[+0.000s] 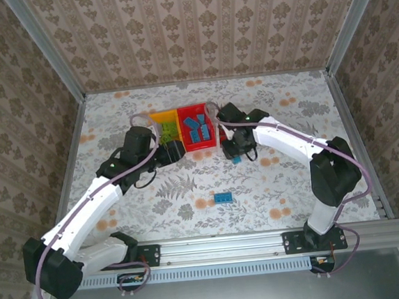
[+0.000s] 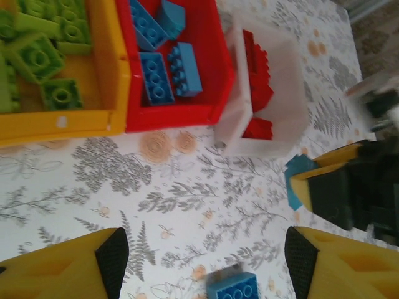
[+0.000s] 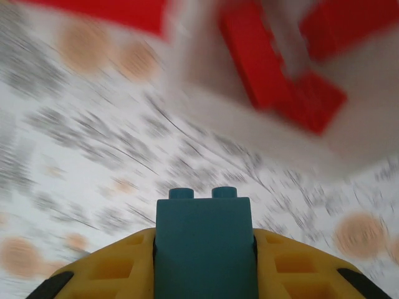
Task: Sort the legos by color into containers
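ok so the right gripper (image 3: 202, 265) is clamped on a blue brick (image 3: 202, 230), studs pointing out past the fingertips, just beside the white bin (image 2: 287, 118) that has the red bricks (image 2: 259, 68) in it; left gripper (image 2: 206, 252) is spread wide with nothing in it, hovering over the table (image 1: 273, 115) near the bins; a loose blue brick (image 1: 222, 198) sits well apart from them; green bricks (image 2: 43, 56) are in the yellow-orange bin (image 2: 118, 68); blue bricks (image 2: 168, 78) are in the red bin (image 2: 221, 56)

Floral tablecloth (image 1: 272, 185) lies between wallpapered walls (image 1: 196, 31).
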You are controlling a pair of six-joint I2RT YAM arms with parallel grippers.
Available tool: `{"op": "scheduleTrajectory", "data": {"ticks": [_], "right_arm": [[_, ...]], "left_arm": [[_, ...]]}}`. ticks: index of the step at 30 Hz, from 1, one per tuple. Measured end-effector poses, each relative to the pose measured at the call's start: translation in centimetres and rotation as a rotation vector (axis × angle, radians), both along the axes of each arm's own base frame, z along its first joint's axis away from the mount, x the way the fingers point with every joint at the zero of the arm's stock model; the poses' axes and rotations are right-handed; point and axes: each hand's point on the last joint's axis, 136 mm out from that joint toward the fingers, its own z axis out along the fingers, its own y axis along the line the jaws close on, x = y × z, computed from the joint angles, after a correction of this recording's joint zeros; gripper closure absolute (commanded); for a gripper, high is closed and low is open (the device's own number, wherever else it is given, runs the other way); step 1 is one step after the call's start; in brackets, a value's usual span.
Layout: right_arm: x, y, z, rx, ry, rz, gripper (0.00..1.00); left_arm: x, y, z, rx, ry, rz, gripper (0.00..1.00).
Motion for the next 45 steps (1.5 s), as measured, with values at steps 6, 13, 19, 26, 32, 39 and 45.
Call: {"op": "scheduleTrajectory", "data": {"ticks": [6,13,19,26,32,39,45], "right_arm": [[5.9,6.8,3.2,0.145,-0.117,-0.009,0.79],[10.8,10.0,-1.5,0.157,-0.082,-0.103,0.78],[13.4,11.1,-2.4,0.192,-0.083,-0.181,0.60],[14.5,10.7,-1.8,0.221,-0.089,-0.237,0.44],[14.4,10.4,-0.5,0.233,-0.101,-0.243,0.45],[9.8,6.1,4.8,0.251,-0.174,-0.255,0.44],[2.0,-1.0,5.8,0.288,-0.236,-0.269,0.29]], "left_arm": [[1.1,0.1,1.1,0.014,-0.022,0.016,0.30],[1.2,0.0,0.4,0.044,-0.014,-0.004,0.30],[1.0,0.0,0.4,0.047,-0.014,-0.012,0.30],[0.2,-0.4,0.3,0.043,-0.006,-0.063,0.31],[-0.9,-1.5,-1.3,0.103,0.009,-0.186,0.31],[-4.6,-4.5,-5.5,0.250,0.077,-0.484,0.30],[-10.3,-9.0,-8.6,0.412,0.056,-0.849,0.28]]}}
